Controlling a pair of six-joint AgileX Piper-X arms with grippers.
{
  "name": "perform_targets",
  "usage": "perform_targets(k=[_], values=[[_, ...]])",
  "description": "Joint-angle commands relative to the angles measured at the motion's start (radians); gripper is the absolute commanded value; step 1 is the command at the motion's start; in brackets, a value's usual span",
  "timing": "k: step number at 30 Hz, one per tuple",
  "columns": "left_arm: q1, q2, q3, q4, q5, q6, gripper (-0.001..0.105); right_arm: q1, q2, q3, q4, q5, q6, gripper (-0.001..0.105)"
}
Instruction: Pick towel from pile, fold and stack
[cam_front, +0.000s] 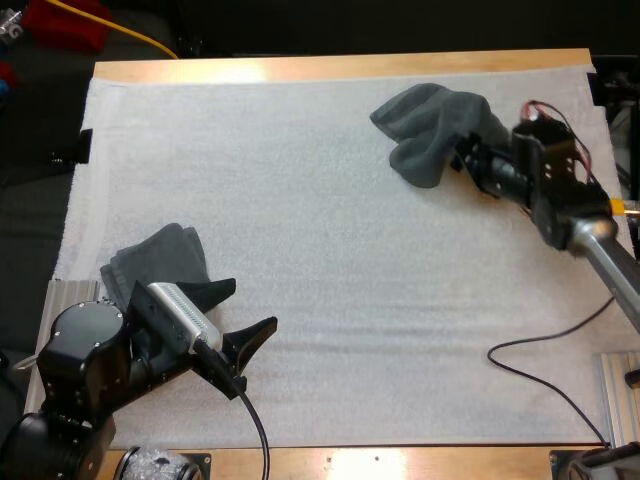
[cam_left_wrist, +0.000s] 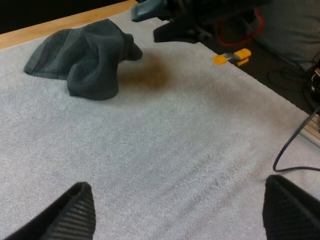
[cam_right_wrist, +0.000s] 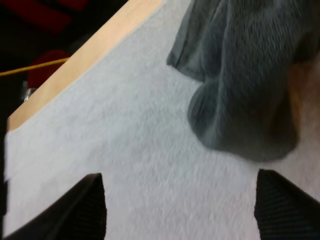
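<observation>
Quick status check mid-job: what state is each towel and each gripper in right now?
crumpled towel: bunched in a heap on the white mat, not gripped.
folded towel: lying fairly flat on the mat, not gripped.
left gripper: open, holding nothing, beside the folded towel.
right gripper: open, holding nothing, just short of the crumpled towel.
</observation>
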Motion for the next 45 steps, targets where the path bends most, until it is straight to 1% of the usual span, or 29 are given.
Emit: perform_targets(k=[1,6,15,21,23,25,27,28,29,31,33,35,37,40,43,45], values=[[-0.005,0.0,-0.008,-0.011,0.005,-0.009,0.068,0.001,0.021,-0.019,0.009,0.015,0.004,0.062],[-0.005,0.0,-0.008,-0.011,0.005,-0.009,0.068,0.001,0.129,-0.091,0.009,0.071,0.004,0.062],[-0.005,0.0,-0.008,-0.011,0.005,-0.009,0.068,0.001,0.309,-0.194,0.009,0.078,0.004,0.062],[-0.005,0.0,-0.008,-0.011,0.008,-0.009,0.068,0.001,0.378,-0.209,-0.004,0.075,0.004,0.062],[-0.005,0.0,-0.008,-0.011,0.026,-0.009,0.068,0.001,0.39,-0.209,-0.009,0.066,0.004,0.061],[-0.005,0.0,-0.008,-0.011,0.044,-0.009,0.068,0.001,0.401,-0.209,-0.018,0.053,0.004,0.055],[-0.005,0.0,-0.008,-0.011,0.052,-0.009,0.068,0.001,0.411,-0.212,-0.03,0.013,0.004,0.04],[-0.005,0.0,-0.008,-0.011,0.052,-0.009,0.068,0.001,0.411,-0.213,-0.03,0.008,0.004,0.035],[-0.005,0.0,-0.008,-0.01,0.052,-0.009,0.068,0.001,0.411,-0.213,-0.031,0.008,0.004,0.026],[-0.005,0.0,-0.008,-0.006,0.054,-0.009,0.068,0.001,0.411,-0.213,-0.042,-0.003,0.004,0.015],[-0.005,0.0,-0.008,-0.003,0.058,-0.009,0.068,0.001,0.41,-0.213,-0.052,-0.039,0.004,0.001],[-0.005,0.0,-0.008,-0.003,0.058,-0.009,0.068,0.001,0.4,-0.217,-0.05,-0.072,-0.001,0.002],[-0.005,0.0,-0.008,-0.003,0.058,-0.009,0.068,0.002,0.384,-0.218,-0.049,-0.089,-0.026,0.002],[-0.005,0.0,-0.008,-0.003,0.058,-0.009,0.068,0.013,0.327,-0.222,-0.015,-0.045,-0.14,0.002],[-0.005,0.0,-0.008,-0.003,0.058,-0.015,0.068,0.03,0.251,-0.247,0.084,0.045,-0.313,0.002],[-0.005,0.0,-0.008,-0.003,0.058,-0.026,0.068,0.055,0.19,-0.277,0.186,0.113,-0.473,0.002]])
